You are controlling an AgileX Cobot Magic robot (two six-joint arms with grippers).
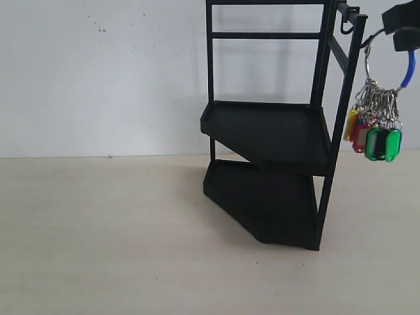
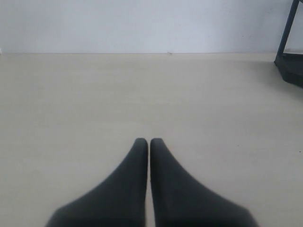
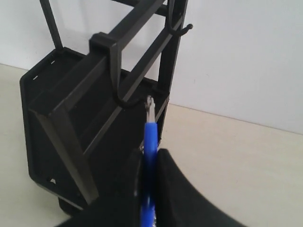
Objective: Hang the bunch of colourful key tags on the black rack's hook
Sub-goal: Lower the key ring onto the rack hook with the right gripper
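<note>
Left end effector (image 2: 149, 142) first: its two dark fingers are pressed together with only a hairline seam between them, and they hold nothing. It sits low over the pale table (image 2: 71, 104), pointing across the bare top toward the white wall (image 2: 142, 23).

I count one black rack (image 1: 262, 131) with two tray shelves, the upper (image 1: 269, 111) and the lower (image 1: 256, 190) stacked one over the other, standing on the table right of centre in the exterior view.

I count one colourful key tag bunch (image 1: 377, 134). Across it I make out one yellow tag, one red, then two green with a dark one between them. The small rings above them are too crowded for me to count. One large metal loop (image 1: 365, 62), partly sleeved in blue, carries the cluster.

Furthest right, the right end effector (image 3: 150, 156) is raised to about the level of the rack's top rail, on the outer side of the right upright post (image 1: 350, 79). Its fingers are pinched narrow on the loop. The bunch hangs straight down below it in free air, just beside the post, level with the upper shelf and well above the table.

From the right wrist camera, the top of the loop stands near the lower curve of the J-shaped hook (image 3: 115, 80); I cannot tell whether they touch. The hook (image 3: 185, 28), a small upturned prong on the post, has its tip right at the loop and carries nothing.
</note>
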